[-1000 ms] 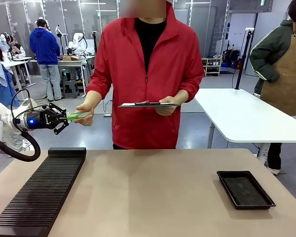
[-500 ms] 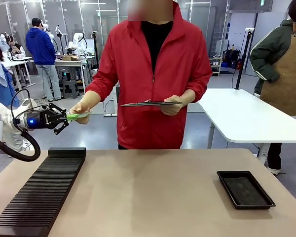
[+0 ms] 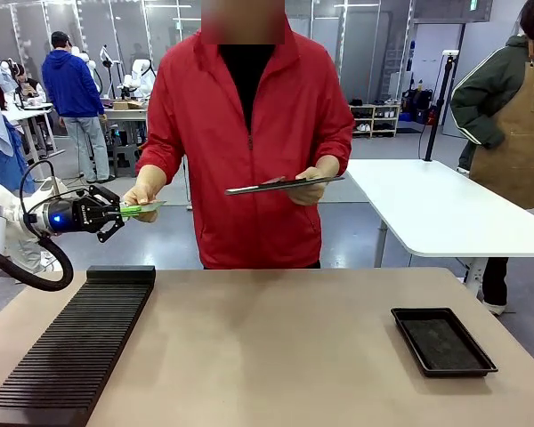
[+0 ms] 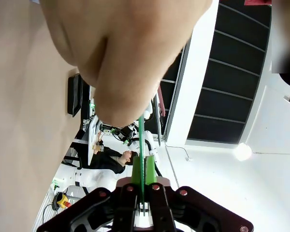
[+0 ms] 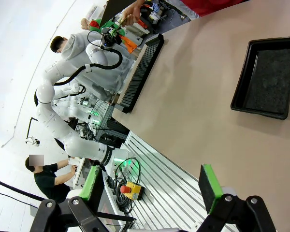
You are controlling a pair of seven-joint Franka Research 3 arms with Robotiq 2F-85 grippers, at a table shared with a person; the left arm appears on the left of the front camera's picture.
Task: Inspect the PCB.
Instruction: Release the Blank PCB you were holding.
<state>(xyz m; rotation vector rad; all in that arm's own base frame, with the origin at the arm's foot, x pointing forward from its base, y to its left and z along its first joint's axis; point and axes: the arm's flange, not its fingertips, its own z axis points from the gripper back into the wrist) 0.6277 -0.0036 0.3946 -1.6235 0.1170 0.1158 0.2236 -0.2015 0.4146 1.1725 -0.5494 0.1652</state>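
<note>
Jaws, left gripper (image 3: pixel 122 212): we are clamping them shut on 1 end of the circuit board (image 3: pixel 151 207), in the air beyond the far left edge of the table (image 3: pixel 276 347).

Jaws, right gripper (image 5: pixel 150 188): we are holding them wide apart with nothing between, up above the table and well apart from the board.

Circuit board: it is lying nearly flat, its long axis running straight out from our left jaws toward the person. In the left wrist view we are seeing it edge-on, as 1 thin green line rising from between the pads (image 4: pixel 149 170).

Person's hand (image 3: pixel 142 193): it is pinching the board's far end, so the board is bridging 2 grips.

Person's other hand (image 3: pixel 310 190): it is carrying a dark flat tablet (image 3: pixel 280 185), apart from the board.

On the table: 1 ribbed black rack (image 3: pixel 76 347) at left, 1 shallow black tray (image 3: pixel 443 342) at right.

Judgement: we are reckoning this a handover for inspection. The coming move is turning on our left jaws letting go along that axis, with the person's hand the nearer taker and our right arm far off.
</note>
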